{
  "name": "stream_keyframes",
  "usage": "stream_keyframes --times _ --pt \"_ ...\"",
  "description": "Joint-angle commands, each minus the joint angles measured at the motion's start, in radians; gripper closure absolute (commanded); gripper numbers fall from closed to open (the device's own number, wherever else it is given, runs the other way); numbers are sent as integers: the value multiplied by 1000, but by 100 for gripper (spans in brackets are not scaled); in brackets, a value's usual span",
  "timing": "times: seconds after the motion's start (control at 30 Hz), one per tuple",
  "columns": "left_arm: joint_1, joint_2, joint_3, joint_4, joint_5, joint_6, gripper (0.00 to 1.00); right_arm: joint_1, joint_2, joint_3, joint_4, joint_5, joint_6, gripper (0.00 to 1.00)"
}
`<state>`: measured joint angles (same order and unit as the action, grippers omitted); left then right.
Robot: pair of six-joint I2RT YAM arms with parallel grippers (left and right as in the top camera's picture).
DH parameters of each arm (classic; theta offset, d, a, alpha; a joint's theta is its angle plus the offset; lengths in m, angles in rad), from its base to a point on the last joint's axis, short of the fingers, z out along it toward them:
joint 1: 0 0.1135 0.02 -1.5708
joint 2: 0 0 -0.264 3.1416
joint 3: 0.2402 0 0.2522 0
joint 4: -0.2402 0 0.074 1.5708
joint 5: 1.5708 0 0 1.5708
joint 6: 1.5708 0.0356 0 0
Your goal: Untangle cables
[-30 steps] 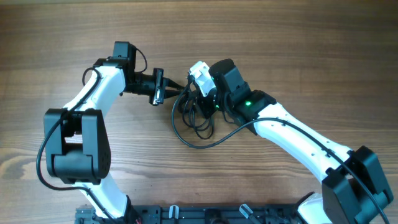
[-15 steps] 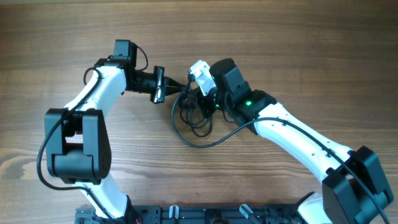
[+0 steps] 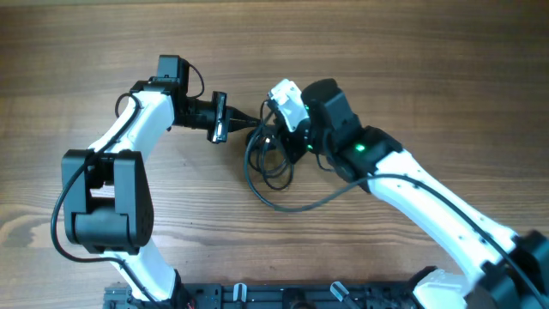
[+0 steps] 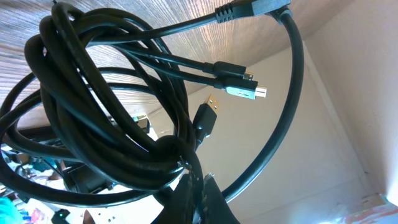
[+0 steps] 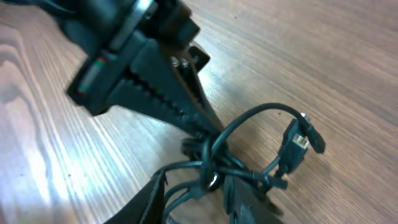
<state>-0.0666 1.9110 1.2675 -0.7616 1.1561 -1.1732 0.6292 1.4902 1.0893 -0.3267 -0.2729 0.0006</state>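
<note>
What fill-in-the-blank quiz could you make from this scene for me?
1. The cables are ____ in colour.
2. The table is made of ____.
3. The left fingers are shut on the ____.
4. A small ____ light glows on the right arm.

Missing words: black; wood; cables; green.

Looks like a robotics lab bench: wood-grain table (image 3: 446, 60), two white robot arms (image 3: 137, 129) based beside a black rail (image 3: 257, 296).
</note>
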Motion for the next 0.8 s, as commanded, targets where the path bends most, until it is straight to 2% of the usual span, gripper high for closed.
stream_keyframes --times 0.0,0.23,0.4,0.5,0.77 --pt "-4 -14 10 -2 32 -13 96 -4 -24 9 -64 -19 37 72" --pt "-3 -14 10 -1 48 -13 94 14 1 8 -134 -23 51 75" --pt "-3 -14 10 -2 48 -19 96 49 24 8 -96 27 123 79" --pt "-4 -14 10 -2 55 -70 96 74 44 8 -72 107 168 80" --pt "-3 -14 10 -2 92 -100 96 92 104 8 4 218 171 78"
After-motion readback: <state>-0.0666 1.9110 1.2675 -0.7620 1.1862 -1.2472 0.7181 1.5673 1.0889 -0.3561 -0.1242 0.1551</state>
